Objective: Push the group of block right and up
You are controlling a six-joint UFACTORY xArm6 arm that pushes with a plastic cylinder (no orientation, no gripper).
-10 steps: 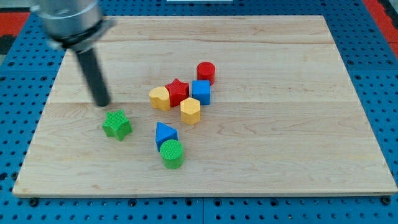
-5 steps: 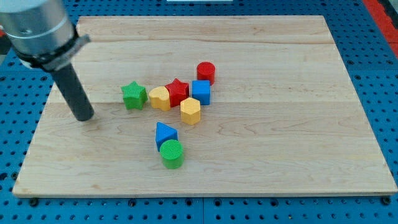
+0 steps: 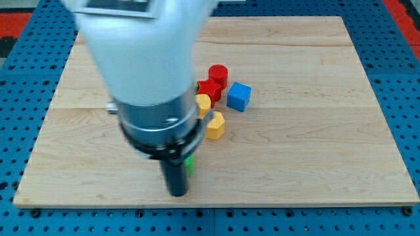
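Observation:
My tip (image 3: pixel 178 193) rests on the wooden board (image 3: pixel 315 144) near its bottom edge, left of centre. The arm's large white and grey body hides much of the board's middle left. Right of it sit a red cylinder (image 3: pixel 218 74), a red star (image 3: pixel 210 89), a blue cube (image 3: pixel 239 96), a yellow block (image 3: pixel 203 103) partly hidden, and a yellow hexagonal block (image 3: pixel 215 125). A sliver of a green block (image 3: pixel 189 164) shows just right of the rod, above my tip. Another green sliver (image 3: pixel 197 86) shows left of the red star. The blue triangle is hidden.
The board lies on a blue perforated table (image 3: pixel 20 131). A red patch (image 3: pixel 403 10) shows at the view's top right corner.
The arm swung from the board's left edge to the bottom centre, now covering the middle. The blue cube moved right. The red star and yellow blocks shifted right. The green star is mostly hidden.

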